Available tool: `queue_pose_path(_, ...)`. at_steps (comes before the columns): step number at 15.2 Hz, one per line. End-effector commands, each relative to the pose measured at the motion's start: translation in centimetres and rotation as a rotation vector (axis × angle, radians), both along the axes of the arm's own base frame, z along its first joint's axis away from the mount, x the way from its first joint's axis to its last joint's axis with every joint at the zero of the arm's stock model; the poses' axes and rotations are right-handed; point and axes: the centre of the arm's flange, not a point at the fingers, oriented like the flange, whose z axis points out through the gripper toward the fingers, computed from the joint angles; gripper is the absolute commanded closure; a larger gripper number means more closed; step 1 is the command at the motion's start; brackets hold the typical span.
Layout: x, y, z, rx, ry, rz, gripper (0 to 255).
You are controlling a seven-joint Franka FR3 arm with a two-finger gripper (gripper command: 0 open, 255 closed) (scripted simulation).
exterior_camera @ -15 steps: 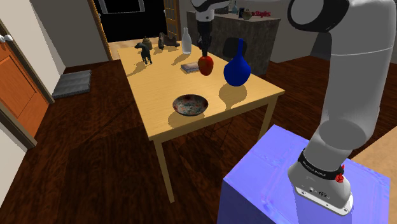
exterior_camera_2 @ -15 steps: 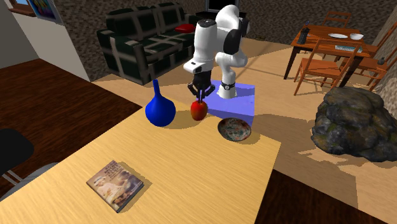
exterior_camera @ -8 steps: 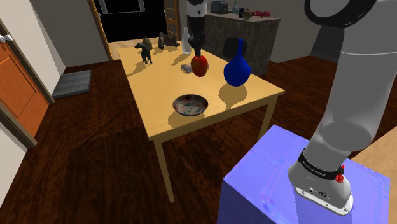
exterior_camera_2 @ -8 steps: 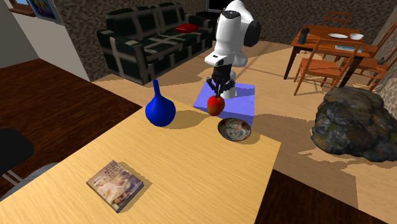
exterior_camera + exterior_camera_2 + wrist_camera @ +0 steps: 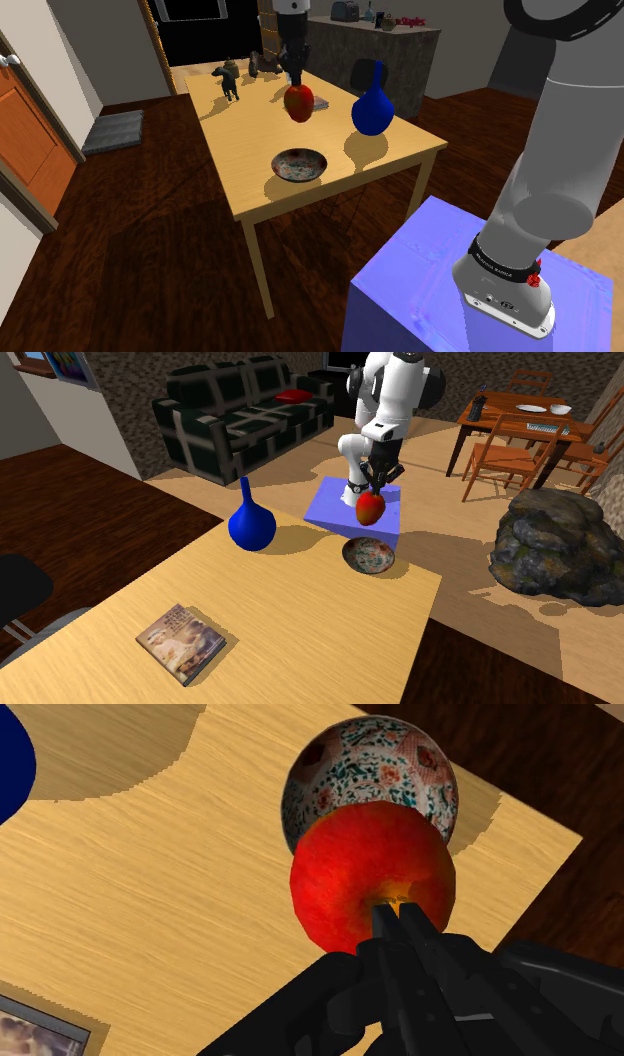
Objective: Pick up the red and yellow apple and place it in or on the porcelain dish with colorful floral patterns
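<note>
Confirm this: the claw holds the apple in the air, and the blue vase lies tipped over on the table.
Not quite. The vase stands upright on the table, as the shoulder view shows. The rest is right: the claw holds the apple in the air.

Dish point(image 5: 300, 164) near the table point(image 5: 250, 190) corner: bare wood all round it, open air between it and the apple point(image 5: 297, 102) hanging above. Tall blue vase point(image 5: 371, 110) stands near, toward the shoulder view's right, not touching. Book point(image 5: 181, 641) and figurines point(image 5: 231, 75) are well apart, toward the table's far end.
</note>
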Motion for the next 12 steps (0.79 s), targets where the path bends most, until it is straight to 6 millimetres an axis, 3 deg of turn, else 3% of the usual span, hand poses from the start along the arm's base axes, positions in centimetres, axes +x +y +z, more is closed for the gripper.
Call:
queue_pose_path(1,-0.6,1.7,-0.2,-0.001,0.001,-0.001,255)
queue_pose_path(12,-0.6,1.7,-6.0,-0.001,0.001,-0.001,255)
